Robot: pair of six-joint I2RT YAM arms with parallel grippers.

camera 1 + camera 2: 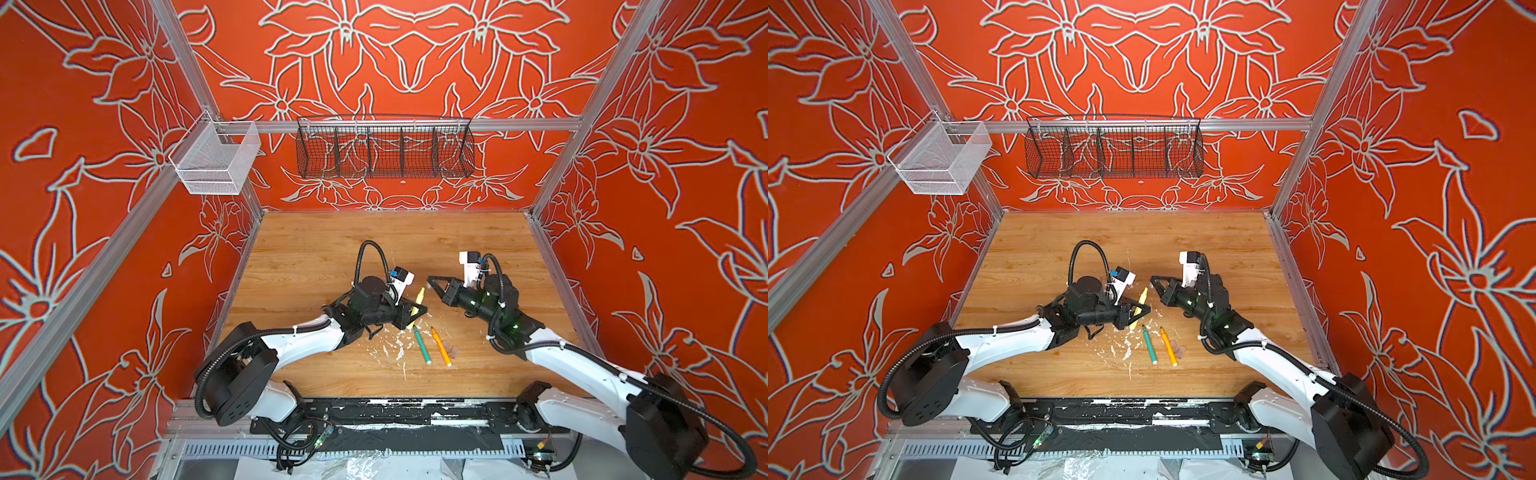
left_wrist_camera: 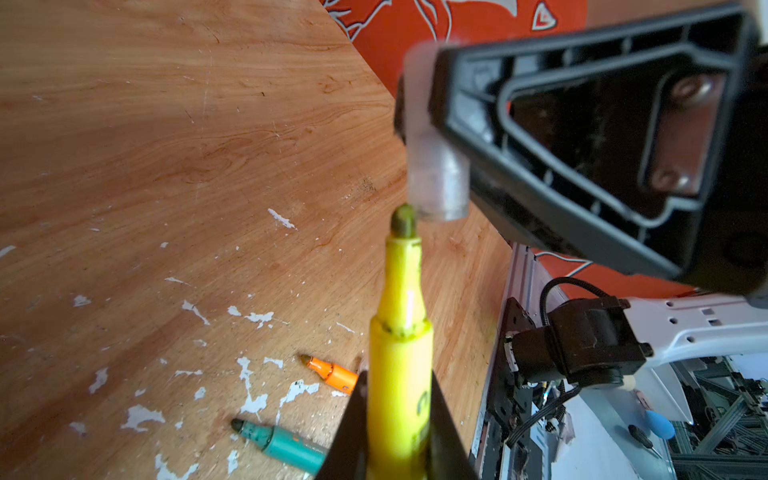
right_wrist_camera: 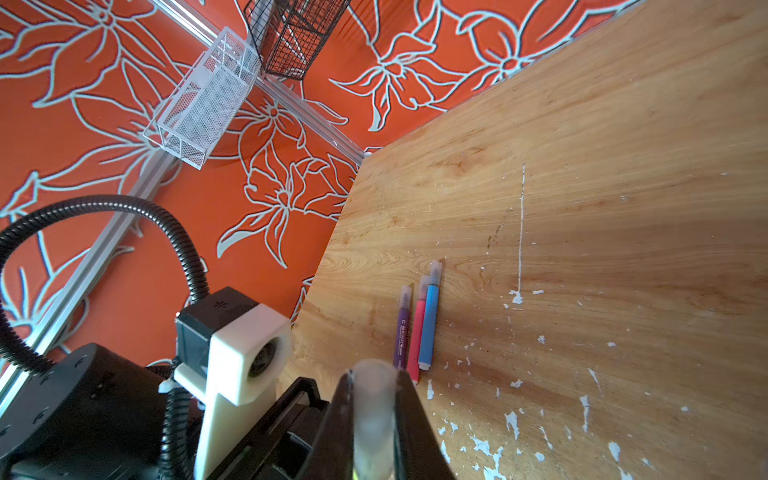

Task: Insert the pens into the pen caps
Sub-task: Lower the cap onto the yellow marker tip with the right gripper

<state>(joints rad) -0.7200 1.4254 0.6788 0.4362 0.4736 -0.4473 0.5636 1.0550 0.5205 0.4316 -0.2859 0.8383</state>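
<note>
Clamped tight between the narrow jaws of the left gripper [image 2: 397, 386], the yellow marker [image 2: 400, 332] fills the near edge of the left wrist view, its back end cut off by the frame. Its dark, worn tip points at the open mouth of a translucent pen cap [image 2: 436, 183], which the right gripper [image 3: 374, 386] pinches between its closed jaws. Tip and cap rim sit just beside each other; whether they touch is not clear, since the cap is blurred and one black finger hides its far side. Both grippers meet above the middle of the wooden table [image 1: 374, 249].

A green marker [image 1: 422, 345] and an orange marker [image 1: 440, 347] lie uncapped side by side among white flecks [image 1: 392, 351], near the left gripper. Pale translucent bits [image 1: 451, 349] just beside the orange one are too faint to name. Only the right wrist view shows the purple marker [image 3: 402, 328], pink marker [image 3: 417, 336] and blue marker [image 3: 429, 328], capped and lying together.
</note>
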